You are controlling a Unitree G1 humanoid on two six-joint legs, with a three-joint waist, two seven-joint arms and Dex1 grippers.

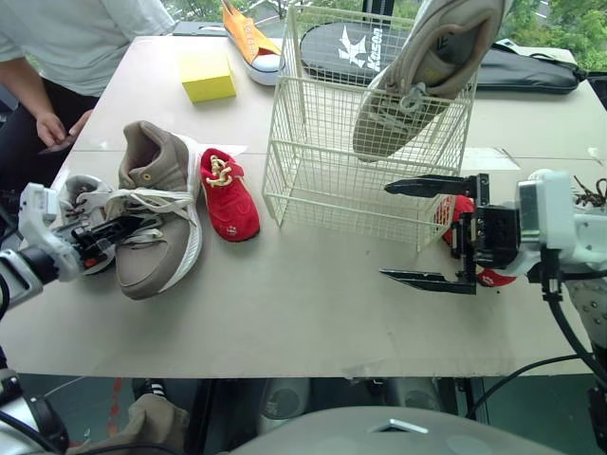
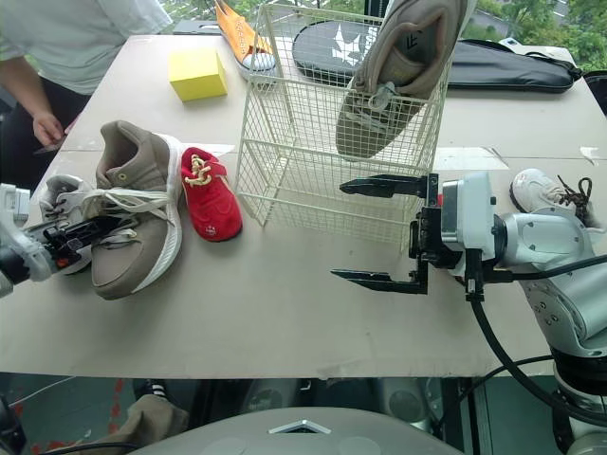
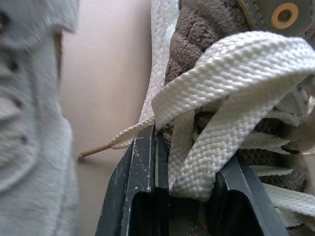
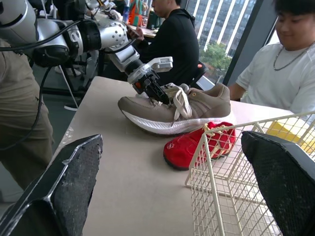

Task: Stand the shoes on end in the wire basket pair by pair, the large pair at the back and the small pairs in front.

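Desk [image 1: 285, 313]: front strip open, I have room.
Left claw [image 1: 123, 230]: clamped on lace [image 3: 211, 98] of tan shoe [image 1: 156, 204], left edge.
Right claw [image 1: 389, 230]: spread wide, just before basket [image 1: 285, 180].

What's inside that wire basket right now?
One large tan shoe, toe down, heel rising past the rim of the wire basket. The open mesh covers nothing; it holds no other shoe.

Yellow block [image 1: 208, 76], black racket bag [image 1: 531, 71], person [image 1: 57, 38] beside table [image 1: 313, 303]
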